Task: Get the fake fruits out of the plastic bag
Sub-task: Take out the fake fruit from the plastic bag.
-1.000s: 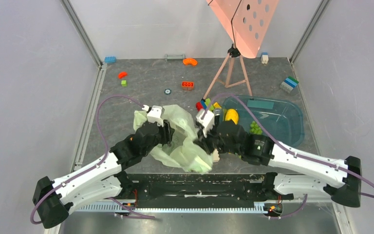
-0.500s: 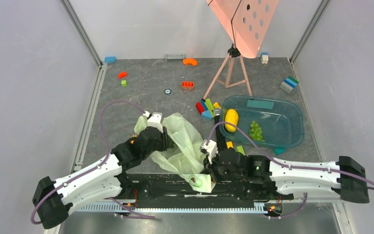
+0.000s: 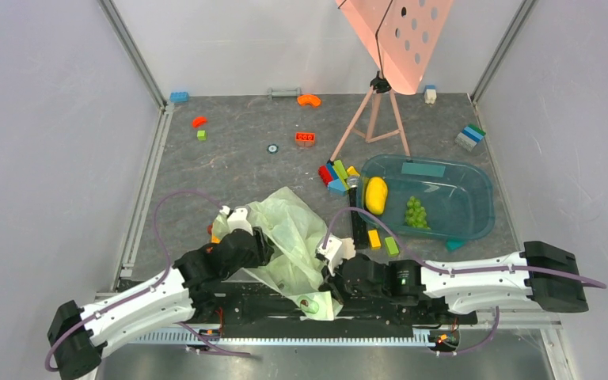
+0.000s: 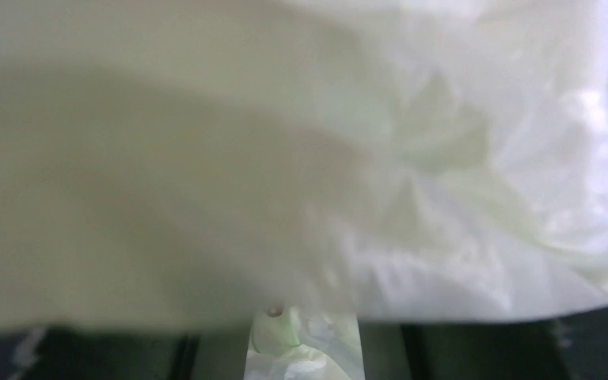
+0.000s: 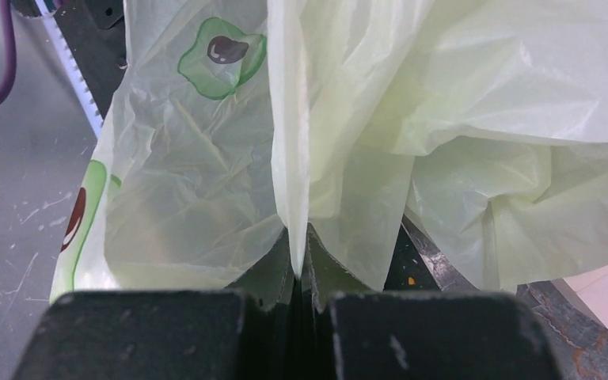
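The pale-green plastic bag point(image 3: 289, 233) lies crumpled at the near middle of the table, one printed corner point(image 3: 313, 303) hanging over the base rail. My right gripper point(image 3: 326, 277) is shut on a fold of the bag point(image 5: 289, 158), pinched between its jaws point(image 5: 299, 265). My left gripper point(image 3: 261, 241) is pressed into the bag's left side, and the bag point(image 4: 443, 158) fills the left wrist view and hides the fingers. A yellow fake fruit point(image 3: 376, 195) and a green bumpy cluster point(image 3: 416, 212) lie in the teal tray point(image 3: 475, 194).
Coloured bricks point(image 3: 334, 174) sit left of the tray, and two more point(image 3: 381, 241) lie in front of it. A pink perforated panel on a tripod point(image 3: 376, 115) stands at the back. Small pieces point(image 3: 305, 138) and a brick stack point(image 3: 469, 136) are scattered further back.
Both arms have drawn back toward the near edge. The right gripper has dragged the bag from beside the tray to the front, and its corner now hangs over the rail.
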{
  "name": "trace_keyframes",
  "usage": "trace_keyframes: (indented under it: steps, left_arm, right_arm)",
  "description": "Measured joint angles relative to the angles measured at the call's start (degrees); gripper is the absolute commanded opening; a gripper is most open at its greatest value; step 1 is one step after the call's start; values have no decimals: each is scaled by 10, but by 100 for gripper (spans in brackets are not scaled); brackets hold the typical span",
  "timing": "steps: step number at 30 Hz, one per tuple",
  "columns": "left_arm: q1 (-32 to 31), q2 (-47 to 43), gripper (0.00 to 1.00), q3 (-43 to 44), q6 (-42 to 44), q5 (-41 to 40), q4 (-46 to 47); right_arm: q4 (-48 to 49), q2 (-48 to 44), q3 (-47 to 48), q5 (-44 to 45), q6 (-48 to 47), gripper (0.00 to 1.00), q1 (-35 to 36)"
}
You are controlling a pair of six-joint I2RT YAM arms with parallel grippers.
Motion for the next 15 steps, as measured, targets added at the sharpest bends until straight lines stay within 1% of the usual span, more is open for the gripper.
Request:
trace_keyframes:
  steps: [4, 7, 9, 12, 15]
  left_arm:
    - [-1, -27, 77, 3, 2, -11, 2]
    - [-1, -20, 84, 23, 10, -30, -1]
    - [-1, 3, 89, 49, 18, -46, -1]
    - [-1, 48, 91, 84, 25, -68, 1]
    - [-1, 92, 88, 105, 37, -80, 10]
  right_arm:
    - [1, 3, 0, 14, 0, 0, 3]
    - [1, 3, 0, 21, 0, 0, 3]
    - [1, 3, 0, 24, 0, 0, 3]
    - [1, 3, 0, 29, 0, 0, 3]
    - [1, 3, 0, 33, 0, 0, 3]
